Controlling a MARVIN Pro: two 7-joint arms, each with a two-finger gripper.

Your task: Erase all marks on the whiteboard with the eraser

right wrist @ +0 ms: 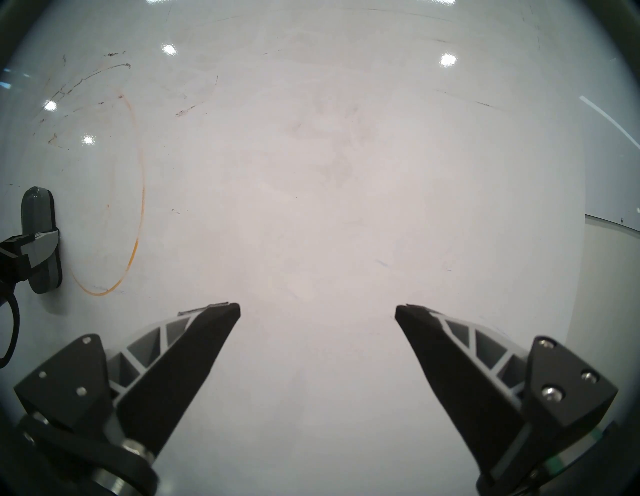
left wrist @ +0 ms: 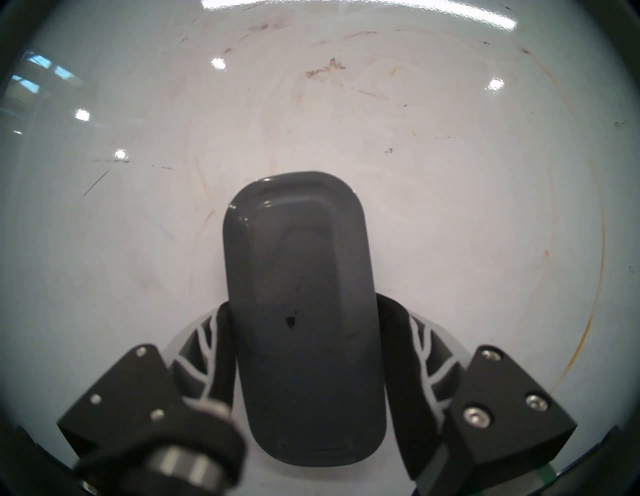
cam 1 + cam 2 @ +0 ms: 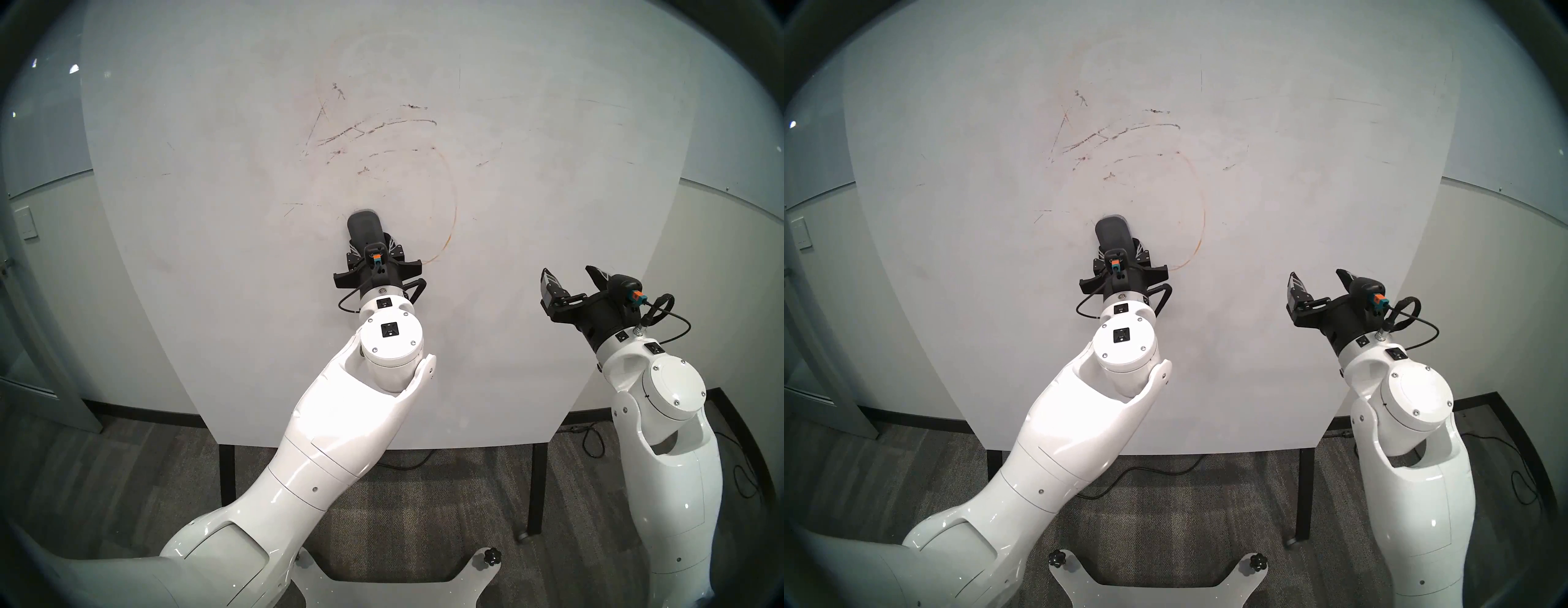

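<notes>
**Item: eraser** (image 3: pixel 364 231). Dark grey oblong block with rounded ends and a small dark dot near the middle of its back. It stands upright against the whiteboard (image 3: pixel 212 297), roughly central across its width and a little below mid-height, well clear of every edge. Its flat wiping face appears pressed to the panel.

**Held by:** left gripper (image 2: pixel 306 363), closed on the eraser's lower half, one finger on each long side; the upper half stands free above the fingers.

**Handling (judged):** looks light and rigid in the body, with a thin darker pad layer at the board side that is probably soft. The smooth, slightly glossy shell may slip under sideways drag, so a hold on the long flanks near the middle, as now, seems best. It does not look fragile.

**Item: marks.** Orange curve (image 3: pixel 453 212) just right of the eraser, bowing out to the right, then down toward the lower left; scratchy dark streaks (image 3: pixel 373 129) above it, toward the top edge; faint smudges and stray ticks scattered to the right side. The stretch beside and below the eraser reads mostly clean, so the job seems partly done.

**Item: right gripper** (image 1: pixel 317 311). Fingers spread wide, holding nothing, facing the board's right part without touching it as far as can be told.
</notes>
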